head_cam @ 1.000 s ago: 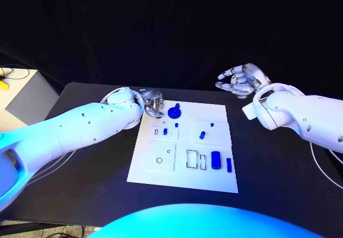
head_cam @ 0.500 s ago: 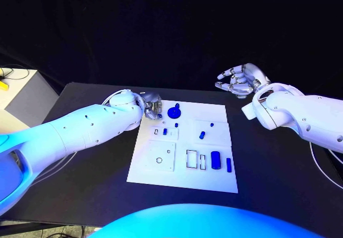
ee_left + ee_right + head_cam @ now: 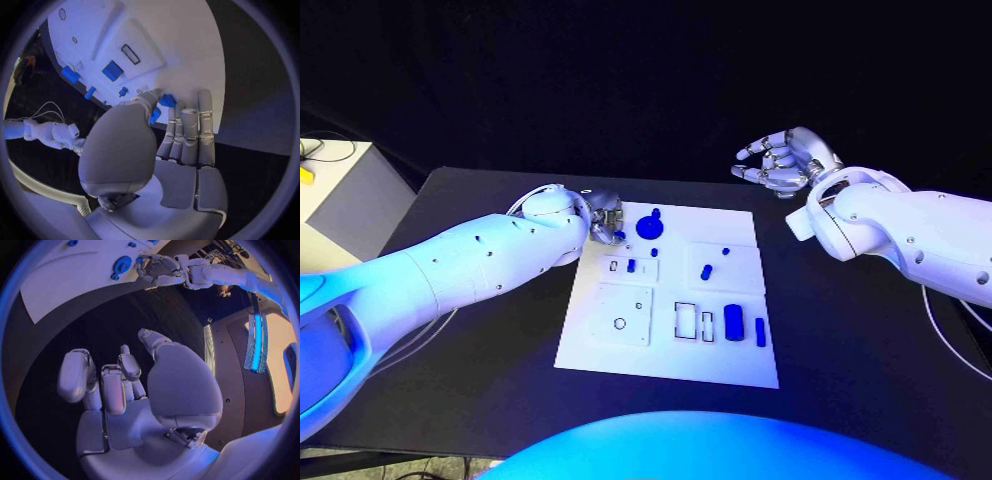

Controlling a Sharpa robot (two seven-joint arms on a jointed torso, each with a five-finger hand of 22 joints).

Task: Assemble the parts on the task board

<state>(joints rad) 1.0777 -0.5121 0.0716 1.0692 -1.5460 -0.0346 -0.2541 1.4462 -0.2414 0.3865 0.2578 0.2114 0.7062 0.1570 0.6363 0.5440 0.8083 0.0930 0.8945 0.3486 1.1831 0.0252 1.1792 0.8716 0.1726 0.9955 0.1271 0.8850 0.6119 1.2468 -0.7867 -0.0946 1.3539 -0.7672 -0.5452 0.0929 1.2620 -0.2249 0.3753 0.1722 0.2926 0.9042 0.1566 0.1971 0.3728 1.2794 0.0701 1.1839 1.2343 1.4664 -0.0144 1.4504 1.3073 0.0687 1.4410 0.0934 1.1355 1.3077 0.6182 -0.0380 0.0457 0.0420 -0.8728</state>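
Note:
The white task board [image 3: 668, 355] lies mid-table with several blue parts on it, among them a round blue part [image 3: 649, 227] near its far edge. My left hand [image 3: 603, 216] hovers at the board's far left corner, just left of that round part. In the left wrist view its thumb and fingertips [image 3: 186, 114] are open around a small blue part [image 3: 167, 100]. My right hand [image 3: 783, 160] hangs above the table beyond the board's far right corner, fingers spread and loosely curled, holding nothing [image 3: 119, 385].
Rectangular slots [image 3: 687, 320] and a small ring [image 3: 620, 323] mark the board's near half, next to a long blue part [image 3: 734, 320]. A pale box [image 3: 343, 190] stands off the table's left edge. Black tabletop [image 3: 862, 330] surrounds the board.
My left hand has shifted only slightly beside the round blue part. The right hand has barely moved.

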